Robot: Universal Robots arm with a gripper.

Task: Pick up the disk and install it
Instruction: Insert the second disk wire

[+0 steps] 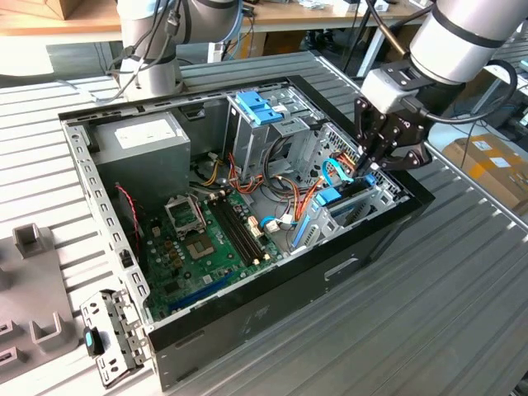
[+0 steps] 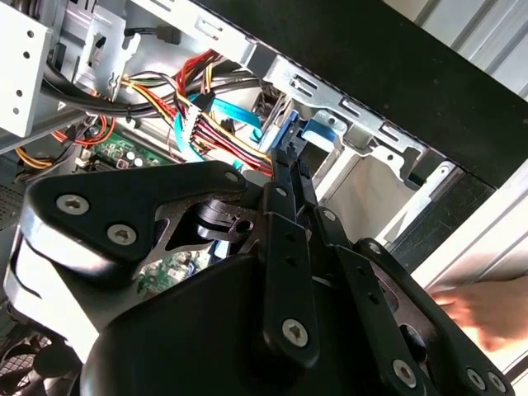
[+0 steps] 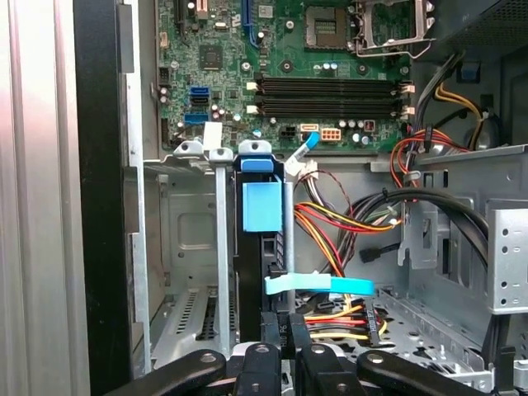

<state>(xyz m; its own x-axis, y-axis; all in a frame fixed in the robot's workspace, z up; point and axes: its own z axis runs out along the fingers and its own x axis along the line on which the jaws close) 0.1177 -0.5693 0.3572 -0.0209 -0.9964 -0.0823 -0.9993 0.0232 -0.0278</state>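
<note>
Tool state: my tool is closed edge-on around the disk, fingers drawn tight together in both wrist views.
Disk location: standing on edge in the grey metal drive cage at the case corner on the exterior view's right, partly down in its slot; the light-blue carrier tab faces the motherboard.
Handling, my judgement: rigid, dense for its size, shock-sensitive; the plastic carrier flexes more than the drive body.
Hold point, my judgement: across the thin upper edge, square to the slot, so it does not bind on the cage rails.
Nearby hazard: a blue data cable and red-yellow power leads lie just beside the slot.
Hidden: the disk's lower end, its label and its seating depth; my fingers cover the contact line.
Unclear: a blurred hand beyond the case wall.
</note>
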